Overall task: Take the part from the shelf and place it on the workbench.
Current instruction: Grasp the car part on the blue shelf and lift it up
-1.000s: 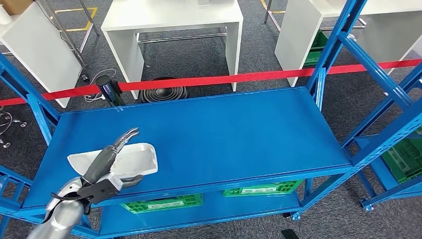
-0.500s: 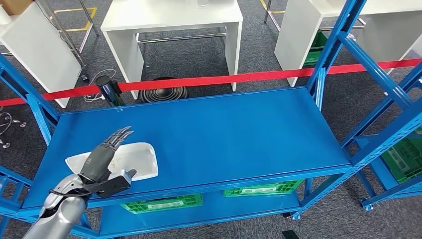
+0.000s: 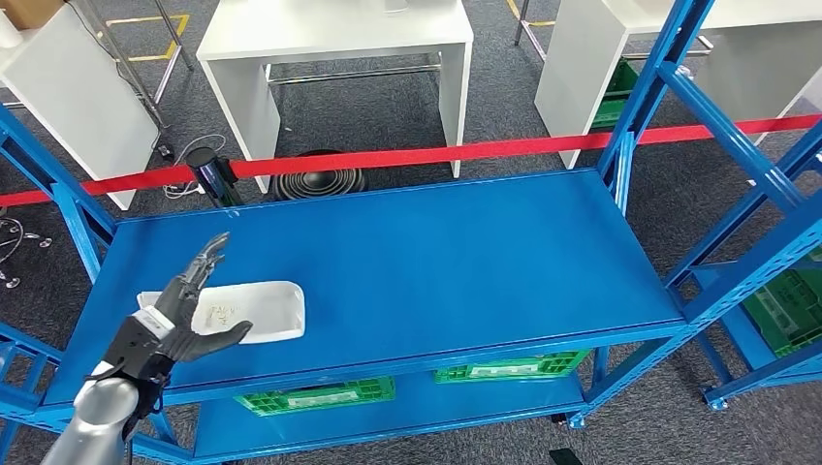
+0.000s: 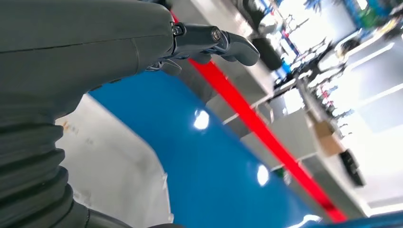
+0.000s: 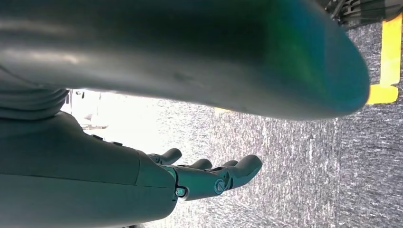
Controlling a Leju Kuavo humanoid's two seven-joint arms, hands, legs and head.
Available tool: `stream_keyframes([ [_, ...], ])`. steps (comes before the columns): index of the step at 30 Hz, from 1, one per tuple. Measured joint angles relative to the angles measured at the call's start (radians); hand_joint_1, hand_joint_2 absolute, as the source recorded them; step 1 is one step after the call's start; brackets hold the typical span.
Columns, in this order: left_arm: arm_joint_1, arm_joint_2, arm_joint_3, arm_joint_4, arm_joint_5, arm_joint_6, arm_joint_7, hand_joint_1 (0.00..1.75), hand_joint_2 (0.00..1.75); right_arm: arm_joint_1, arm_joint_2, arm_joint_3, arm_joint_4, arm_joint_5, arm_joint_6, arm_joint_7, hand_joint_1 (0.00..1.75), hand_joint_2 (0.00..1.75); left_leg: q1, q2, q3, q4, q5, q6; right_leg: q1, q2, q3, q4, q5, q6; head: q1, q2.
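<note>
Head view shows the left hand (image 3: 174, 325) has slid back off the white part (image 3: 247, 310) toward its near-left corner, fingers spread wide and holding nothing. That part lies flat on the blue shelf (image 3: 436, 262), ungrasped, so the pick-up probably needs another attempt.

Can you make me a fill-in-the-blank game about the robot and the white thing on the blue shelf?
1. The white part lies on the top level of the ____ shelf.
2. The left hand has its fingers spread and holds ____.
3. Behind the shelf stretches a ____ barrier tape.
4. Under the top level sit ____ crates.

Missing words: blue; nothing; red; green
</note>
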Motion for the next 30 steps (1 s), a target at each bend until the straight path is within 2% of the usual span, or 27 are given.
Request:
stream_keyframes([
  [9,0.048,-0.017,0.100,-0.101,0.175,-0.136,0.042,0.00,1.75,0.000,0.005,-0.006,0.000,0.002,0.000,-0.003,0.00,0.00,0.000,0.000,0.000,0.000,0.000,0.000,0.000,0.000,0.000,0.000,0.000,0.000,0.000,0.000],
  [13,0.061,-0.013,0.102,-0.138,0.080,-0.113,0.045,0.00,1.75,-0.001,0.006,-0.007,0.000,0.004,0.001,-0.005,0.00,0.00,0.000,0.000,0.000,0.000,0.000,0.000,0.000,0.000,0.001,0.000,0.000,0.001,0.000,0.000],
  [19,0.073,0.018,0.094,-0.146,-0.111,-0.074,0.028,0.00,1.75,-0.001,0.006,-0.014,0.000,0.010,0.002,-0.006,0.00,0.00,0.000,0.000,0.001,0.000,0.000,0.000,0.000,0.000,0.001,0.000,0.000,0.001,0.000,0.000],
  [30,0.089,0.044,0.085,-0.146,-0.137,-0.074,0.024,0.00,1.75,-0.001,0.006,-0.021,0.000,0.011,0.002,-0.007,0.00,0.00,0.000,0.000,0.001,0.000,0.000,0.000,0.000,0.000,0.001,0.000,0.000,0.001,0.000,0.000],
])
